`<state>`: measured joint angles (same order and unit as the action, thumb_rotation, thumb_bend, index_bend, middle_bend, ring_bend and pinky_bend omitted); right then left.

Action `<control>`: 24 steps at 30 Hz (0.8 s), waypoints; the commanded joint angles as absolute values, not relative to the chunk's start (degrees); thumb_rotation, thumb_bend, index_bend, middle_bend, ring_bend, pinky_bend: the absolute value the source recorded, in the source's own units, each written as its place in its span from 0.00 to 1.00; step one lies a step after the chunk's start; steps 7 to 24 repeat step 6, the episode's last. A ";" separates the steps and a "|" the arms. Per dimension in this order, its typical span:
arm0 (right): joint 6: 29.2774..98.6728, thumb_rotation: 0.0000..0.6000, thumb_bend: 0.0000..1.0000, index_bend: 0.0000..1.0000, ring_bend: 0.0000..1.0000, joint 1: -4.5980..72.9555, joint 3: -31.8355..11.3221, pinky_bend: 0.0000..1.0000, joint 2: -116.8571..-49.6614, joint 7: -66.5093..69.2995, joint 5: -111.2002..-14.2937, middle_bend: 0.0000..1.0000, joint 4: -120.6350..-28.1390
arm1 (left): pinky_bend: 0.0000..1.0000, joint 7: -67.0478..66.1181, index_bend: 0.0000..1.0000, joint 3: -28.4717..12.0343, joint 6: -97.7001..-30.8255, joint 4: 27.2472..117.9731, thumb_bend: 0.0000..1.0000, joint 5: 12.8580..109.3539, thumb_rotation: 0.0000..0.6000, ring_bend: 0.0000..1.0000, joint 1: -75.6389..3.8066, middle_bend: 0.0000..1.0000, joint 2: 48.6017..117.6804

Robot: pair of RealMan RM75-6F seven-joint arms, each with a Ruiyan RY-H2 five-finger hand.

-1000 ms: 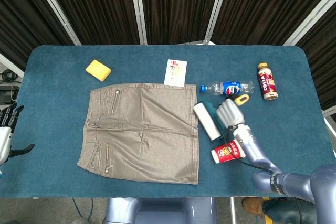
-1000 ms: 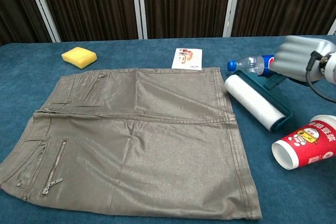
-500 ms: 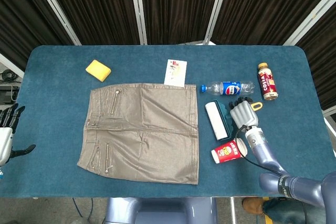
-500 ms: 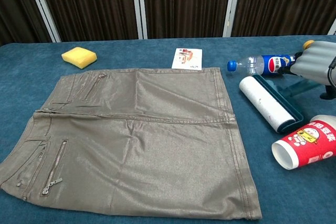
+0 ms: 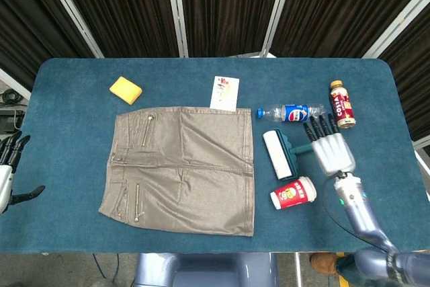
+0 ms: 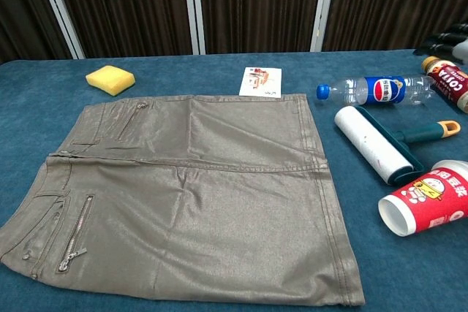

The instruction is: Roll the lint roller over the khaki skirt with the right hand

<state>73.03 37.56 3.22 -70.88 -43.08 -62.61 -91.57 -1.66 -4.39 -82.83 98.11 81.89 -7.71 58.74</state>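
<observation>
The khaki skirt (image 5: 181, 166) (image 6: 183, 195) lies flat on the blue table. The lint roller (image 5: 279, 154) (image 6: 376, 153) lies on the cloth just right of the skirt, with its white roll toward the skirt and its teal, yellow-tipped handle pointing right. My right hand (image 5: 330, 149) hovers to the right of the roller with straight, spread fingers and holds nothing. In the chest view only its dark fingertips (image 6: 444, 37) show at the top right edge. My left hand (image 5: 8, 166) stays off the table's left edge, its fingers apart and empty.
A water bottle (image 5: 290, 111) and a brown drink bottle (image 5: 342, 104) lie behind the roller. A red paper cup (image 5: 293, 193) lies on its side in front of it. A yellow sponge (image 5: 125, 90) and a small card (image 5: 224, 92) sit behind the skirt.
My right hand carried the roller off the skirt's right edge, laid it on the table and let go. It then opened and drew back to the right.
</observation>
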 commanded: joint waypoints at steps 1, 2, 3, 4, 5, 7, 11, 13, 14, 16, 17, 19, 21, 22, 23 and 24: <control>80.43 1.00 0.00 0.00 0.00 30.39 5.03 0.00 -64.98 -30.03 -71.97 0.00 -94.83 | 0.00 -1.23 0.00 -3.97 -83.46 98.32 0.00 82.88 1.00 0.00 -7.33 0.00 58.49; 81.82 1.00 0.00 0.00 0.00 29.03 5.41 0.00 -64.47 -27.94 -73.28 0.00 -94.62 | 0.00 -1.15 0.00 -3.74 -83.77 98.46 0.00 83.53 1.00 0.00 -7.20 0.00 58.41; 82.92 1.00 0.00 0.00 0.00 27.81 5.80 0.00 -64.14 -25.94 -74.53 0.00 -94.37 | 0.00 -1.08 0.00 -3.52 -84.04 98.60 0.00 84.09 1.00 0.00 -7.07 0.00 58.33; 83.74 1.00 0.00 0.00 0.00 26.76 6.07 0.00 -63.86 -24.26 -75.45 0.00 -94.12 | 0.00 -1.00 0.00 -3.32 -84.26 98.75 0.00 84.57 1.00 0.00 -6.95 0.00 58.24; 84.57 1.00 0.00 0.00 0.00 25.77 6.13 0.00 -63.61 -22.76 -76.06 0.00 -93.98 | 0.00 -1.07 0.00 -3.19 -84.57 98.87 0.00 84.95 1.00 0.00 -6.80 0.00 58.17; 85.36 1.00 0.00 0.00 0.00 24.69 6.28 0.00 -63.41 -21.27 -76.54 0.00 -94.02 | 0.00 -1.54 0.00 -3.13 -85.12 98.92 0.00 85.26 1.00 0.00 -6.57 0.00 58.14; 85.36 1.00 0.00 0.00 0.00 24.69 6.28 0.00 -63.41 -21.27 -76.54 0.00 -94.02 | 0.00 -1.54 0.00 -3.13 -85.12 98.92 0.00 85.26 1.00 0.00 -6.57 0.00 58.14; 85.36 1.00 0.00 0.00 0.00 24.69 6.28 0.00 -63.41 -21.27 -76.54 0.00 -94.02 | 0.00 -1.54 0.00 -3.13 -85.12 98.92 0.00 85.26 1.00 0.00 -6.57 0.00 58.14; 85.36 1.00 0.00 0.00 0.00 24.69 6.28 0.00 -63.41 -21.27 -76.54 0.00 -94.02 | 0.00 -1.54 0.00 -3.13 -85.12 98.92 0.00 85.26 1.00 0.00 -6.57 0.00 58.14; 85.36 1.00 0.00 0.00 0.00 24.69 6.28 0.00 -63.41 -21.27 -76.54 0.00 -94.02 | 0.00 -1.54 0.00 -3.13 -85.12 98.92 0.00 85.26 1.00 0.00 -6.57 0.00 58.14; 85.36 1.00 0.00 0.00 0.00 24.69 6.28 0.00 -63.41 -21.27 -76.54 0.00 -94.02 | 0.00 -1.54 0.00 -3.13 -85.12 98.92 0.00 85.26 1.00 0.00 -6.57 0.00 58.14; 85.36 1.00 0.00 0.00 0.00 24.69 6.28 0.00 -63.41 -21.27 -76.54 0.00 -94.02 | 0.00 -1.54 0.00 -3.13 -85.12 98.92 0.00 85.26 1.00 0.00 -6.57 0.00 58.14; 85.36 1.00 0.00 0.00 0.00 24.69 6.28 0.00 -63.41 -21.27 -76.54 0.00 -94.02 | 0.00 -1.54 0.00 -3.13 -85.12 98.92 0.00 85.26 1.00 0.00 -6.57 0.00 58.14; 85.36 1.00 0.00 0.00 0.00 24.69 6.28 0.00 -63.41 -21.27 -76.54 0.00 -94.02 | 0.00 -1.54 0.00 -3.13 -85.12 98.92 0.00 85.26 1.00 0.00 -6.57 0.00 58.14; 85.36 1.00 0.00 0.00 0.00 24.69 6.28 0.00 -63.41 -21.27 -76.54 0.00 -94.02 | 0.00 -1.54 0.00 -3.13 -85.12 98.92 0.00 85.26 1.00 0.00 -6.57 0.00 58.14; 85.36 1.00 0.00 0.00 0.00 24.69 6.28 0.00 -63.41 -21.27 -76.54 0.00 -94.02 | 0.00 -1.54 0.00 -3.13 -85.12 98.92 0.00 85.26 1.00 0.00 -6.57 0.00 58.14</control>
